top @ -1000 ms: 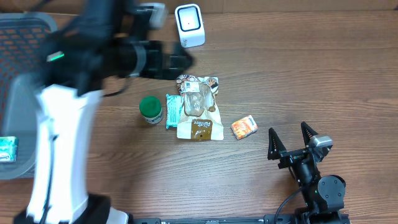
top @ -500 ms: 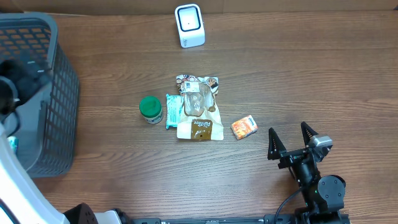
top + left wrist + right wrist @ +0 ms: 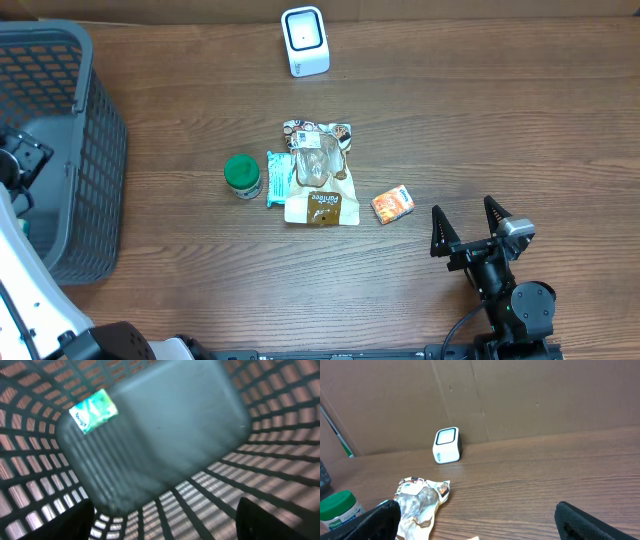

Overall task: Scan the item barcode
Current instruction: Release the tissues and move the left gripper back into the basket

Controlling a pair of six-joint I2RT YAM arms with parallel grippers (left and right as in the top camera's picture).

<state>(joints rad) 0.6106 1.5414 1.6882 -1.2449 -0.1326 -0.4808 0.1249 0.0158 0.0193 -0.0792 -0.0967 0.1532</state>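
The left fingers (image 3: 75,521) hang over the grey basket (image 3: 95,150), spread apart with nothing between them; a green packet (image 3: 93,411) lies on the basket floor. The right fingers (image 3: 440,232) rest wide open and empty near the bench's (image 3: 520,120) front edge.

What waits for the scanner (image 3: 305,40) sits mid-bench: a green-lidded tub (image 3: 242,175), a teal bar (image 3: 279,178), a brown-and-white pouch (image 3: 320,185) touching the bar, and a small orange tissue packet set apart. The packet looks light and soft, so I would pinch it across its short sides. The pouch seems soft and crinkly and likely to sag, so it is better taken by an edge. I cannot see any barcode from here.
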